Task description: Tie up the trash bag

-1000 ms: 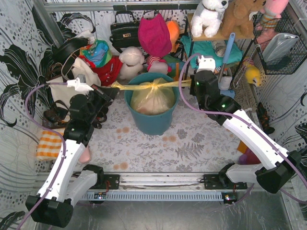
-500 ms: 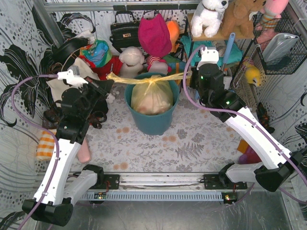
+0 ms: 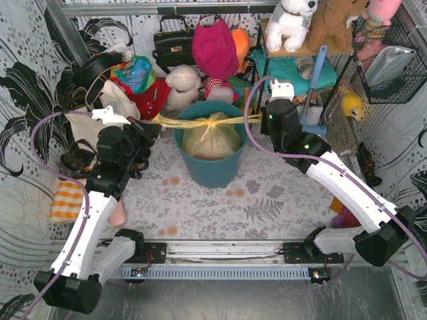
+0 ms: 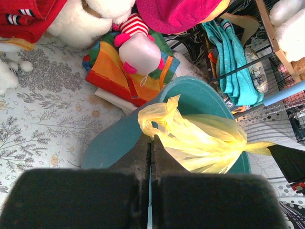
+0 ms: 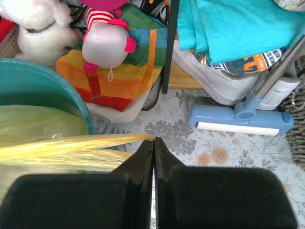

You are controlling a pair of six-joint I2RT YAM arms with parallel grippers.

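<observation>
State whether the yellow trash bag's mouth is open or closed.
Closed: a knot cinches the trash bag in the teal bin; its flaps stretch taut sideways.

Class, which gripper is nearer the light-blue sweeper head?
Right. The right gripper, pinching one trash bag handle, is just left of the sweeper head in its wrist view; the left gripper pinches the other handle across the teal bin, farther off.

Cluttered home-like mock-up room, patterned wallpaper (image 3: 27,80), plush toys (image 3: 291,23) on a shelf (image 3: 303,51), handbag (image 3: 172,45), floral tablecloth (image 3: 267,200)
</observation>
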